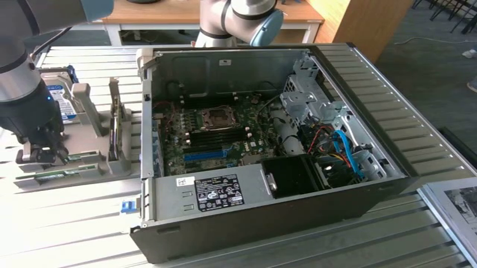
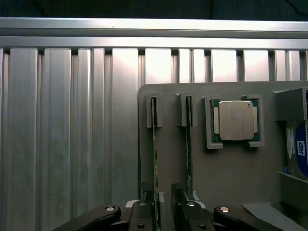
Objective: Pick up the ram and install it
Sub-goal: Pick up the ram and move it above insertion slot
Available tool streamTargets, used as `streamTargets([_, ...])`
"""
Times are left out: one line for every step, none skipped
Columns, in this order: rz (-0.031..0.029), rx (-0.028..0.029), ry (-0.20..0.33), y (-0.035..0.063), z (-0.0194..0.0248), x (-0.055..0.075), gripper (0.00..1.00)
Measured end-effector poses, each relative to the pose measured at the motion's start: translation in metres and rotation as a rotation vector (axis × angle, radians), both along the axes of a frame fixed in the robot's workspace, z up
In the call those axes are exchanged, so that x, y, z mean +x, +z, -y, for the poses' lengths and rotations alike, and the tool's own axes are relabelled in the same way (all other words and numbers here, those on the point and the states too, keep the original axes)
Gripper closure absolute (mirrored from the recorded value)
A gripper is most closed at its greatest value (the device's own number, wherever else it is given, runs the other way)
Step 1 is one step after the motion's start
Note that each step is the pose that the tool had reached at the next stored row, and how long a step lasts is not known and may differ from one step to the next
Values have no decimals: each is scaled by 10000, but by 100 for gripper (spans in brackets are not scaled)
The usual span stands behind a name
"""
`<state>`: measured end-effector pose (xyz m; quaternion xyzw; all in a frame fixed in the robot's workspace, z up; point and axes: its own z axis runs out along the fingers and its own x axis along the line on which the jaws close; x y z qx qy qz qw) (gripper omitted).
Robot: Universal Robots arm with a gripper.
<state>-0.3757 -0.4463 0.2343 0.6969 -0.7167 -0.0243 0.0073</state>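
Tool (image 1: 44, 159) low over grey holder (image 2: 231, 178) on table (image 2: 72, 144); grip state: can't tell. Ram (image 2: 155, 144) on edge in slot, reaching tool. PC case (image 1: 261, 145) at tool's 6 o'clock. You'd judge ram light, stiff, brittle: pinch faces mid-length, gently.

**Robotics laboratory arranged for computer assembly.** A Universal Robots arm (image 1: 22, 84) works over a ribbed aluminium-profile table (image 1: 75, 229) at the exterior view's left, and a second arm (image 1: 238, 17) rises at the table's far edge. An open computer tower (image 1: 261, 229) lies on the table with its motherboard (image 1: 216, 131) exposed. Beside it, a grey fixture (image 2: 226, 168) presents loose parts: the ram (image 2: 155, 144) standing on edge, a processor (image 2: 236, 120) and a hard drive (image 1: 63, 95). A wooden desk (image 1: 186, 22) and grey carpet (image 1: 439, 50) lie beyond.
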Motion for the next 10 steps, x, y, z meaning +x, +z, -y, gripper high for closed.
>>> streamTargets([-1,0,0,0,0,0,71])
streamTargets([-2,-1,0,1,0,0,71])
streamTargets([-2,-1,1,1,1,1,71])
streamTargets([-2,-2,1,0,0,1,71])
streamTargets([-1,0,1,-6,0,2,71])
streamTargets([-1,0,1,-12,0,2,71])
streamTargets([-1,-1,1,-20,0,1,71])
streamTargets([-2,-1,1,-28,0,1,71])
streamTargets([-1,-1,1,-36,0,1,71])
streamTargets([-1,-1,1,-44,0,1,71])
